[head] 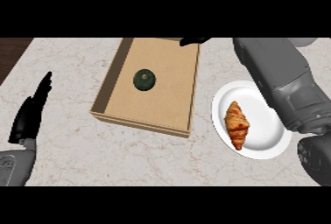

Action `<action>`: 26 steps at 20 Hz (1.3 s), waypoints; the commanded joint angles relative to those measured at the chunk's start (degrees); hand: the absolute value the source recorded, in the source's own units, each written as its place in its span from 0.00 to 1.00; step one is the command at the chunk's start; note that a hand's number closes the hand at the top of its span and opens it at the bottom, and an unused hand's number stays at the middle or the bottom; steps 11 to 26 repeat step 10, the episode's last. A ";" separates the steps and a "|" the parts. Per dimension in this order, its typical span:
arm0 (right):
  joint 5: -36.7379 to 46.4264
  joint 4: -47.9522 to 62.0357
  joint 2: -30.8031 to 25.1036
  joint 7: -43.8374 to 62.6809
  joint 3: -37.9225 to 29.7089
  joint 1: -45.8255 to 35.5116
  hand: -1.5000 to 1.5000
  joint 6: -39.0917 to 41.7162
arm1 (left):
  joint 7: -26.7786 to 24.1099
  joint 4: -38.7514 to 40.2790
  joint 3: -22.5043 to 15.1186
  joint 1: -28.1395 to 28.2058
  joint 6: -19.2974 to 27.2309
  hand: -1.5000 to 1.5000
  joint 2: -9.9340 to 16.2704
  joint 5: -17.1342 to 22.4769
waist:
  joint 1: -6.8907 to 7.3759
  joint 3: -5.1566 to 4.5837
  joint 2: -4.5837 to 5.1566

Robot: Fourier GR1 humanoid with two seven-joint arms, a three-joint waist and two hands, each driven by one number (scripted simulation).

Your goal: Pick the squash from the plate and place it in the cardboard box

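A dark green squash lies inside the open cardboard box on the marble bench. The right robot hand shows only dark fingertips over the box's far rim; its grip cannot be told. The left robot hand rests open, left of the box. A croissant lies on a white plate under the right forearm. No writing is visible.

Right forearm: matte grey casing, broad, smooth-panelled, with a stepped seam about midway and a darker grey rounded housing at the lower end. Right hand: black, only slim tips show. Left hand: glossy black, narrow tapered fingers. Left forearm: light grey shell.
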 commanded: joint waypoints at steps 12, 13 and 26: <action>3.91 -0.55 -15.35 -5.41 3.46 6.18 0.00 14.09 | 1.52 -2.59 0.42 -0.77 -1.96 0.50 1.29 0.92 | 1.21 0.22 0.85; 3.91 -0.55 -15.35 -5.41 3.46 6.18 0.00 14.09 | 1.52 -2.59 0.42 -0.77 -1.96 0.50 1.29 0.92 | 1.21 0.22 0.85; 3.91 -0.55 -15.35 -5.41 3.46 6.18 0.00 14.09 | 1.52 -2.59 0.42 -0.77 -1.96 0.50 1.29 0.92 | 1.21 0.22 0.85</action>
